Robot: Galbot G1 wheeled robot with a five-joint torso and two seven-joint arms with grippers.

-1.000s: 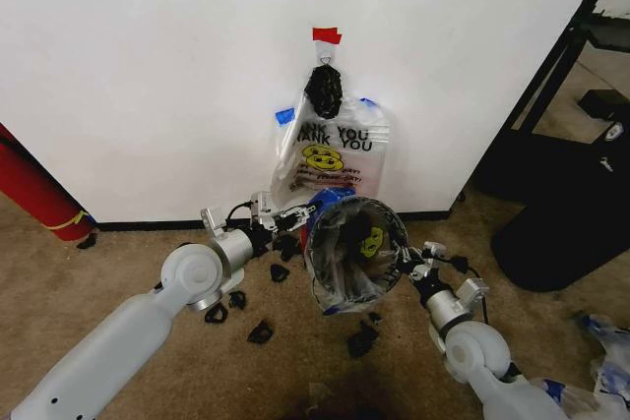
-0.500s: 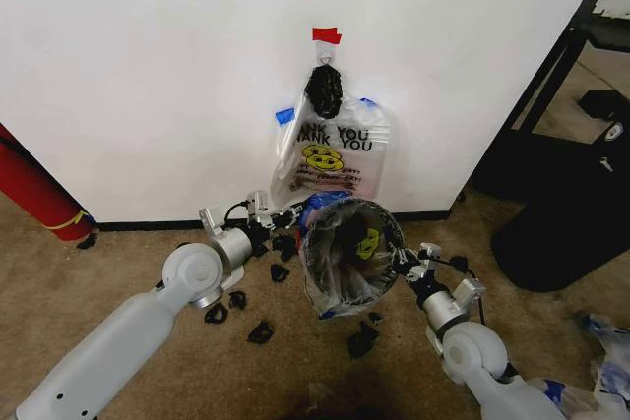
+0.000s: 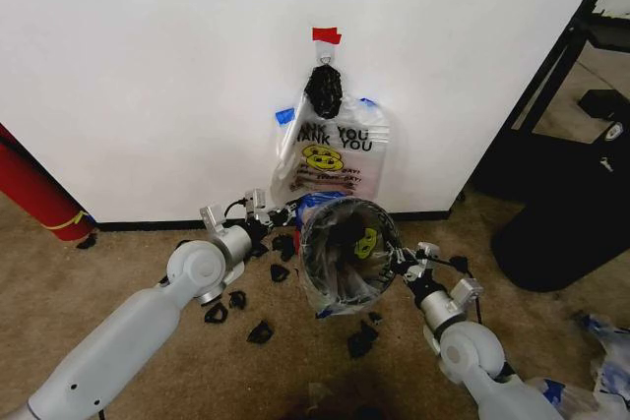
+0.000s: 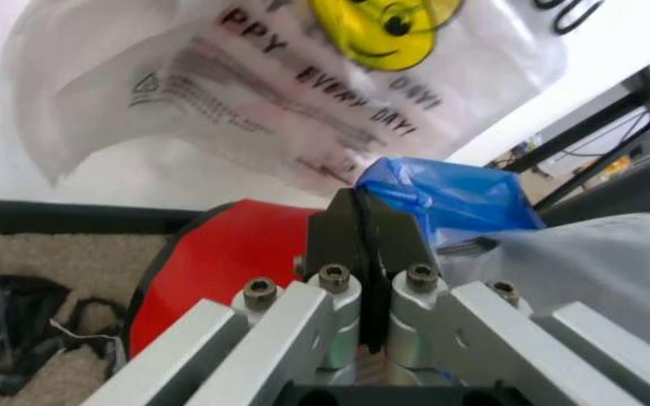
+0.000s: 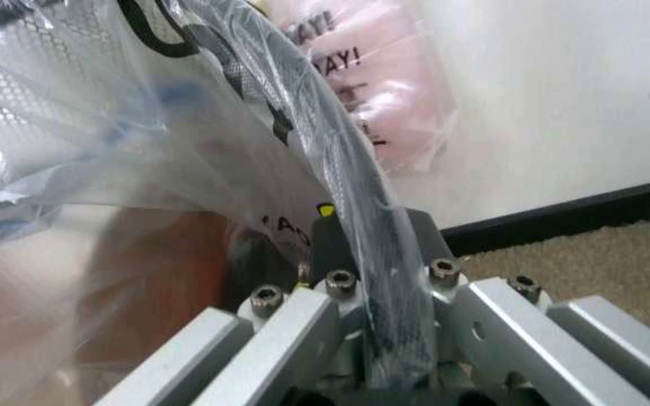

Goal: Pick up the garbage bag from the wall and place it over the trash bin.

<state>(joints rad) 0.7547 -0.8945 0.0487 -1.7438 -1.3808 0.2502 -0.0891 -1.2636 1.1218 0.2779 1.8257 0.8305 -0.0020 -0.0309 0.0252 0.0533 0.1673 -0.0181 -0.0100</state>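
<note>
Here's the trash bin (image 3: 349,253), tipped toward the camera on the carpet just below the wall (image 3: 148,76), with the garbage bag (image 3: 346,277) already lining it: clear film spills over the rim and the yellow smiley shows down inside the mesh. Behind it, the bundle of spare bags (image 3: 330,150) hangs from its black knot and red tape (image 3: 326,35).

The left claw (image 3: 281,215) sits at the bin's rim on the wall side. From the left wrist view its black fingers (image 4: 361,241) are pressed together, and the blue handle loop (image 4: 449,194) bunches right at their tips, so it looks pinched there. The right claw (image 3: 406,261) is on the opposite rim; from its own wrist view the claw (image 5: 376,245) is closed on the black rim wire with plastic under it.

Against a second ago, the bin and bag have barely moved; the left claw has shifted a little down and sideways, and the right one has hardly moved. The bag has spread no further over the rim. My read: the pair are stretching the bag mouth across the opening, and the far edge is nearly seated.

Black scraps (image 3: 261,331) litter the carpet near the bin, and the large red cylinder (image 3: 34,189) stands well apart on the left.
</note>
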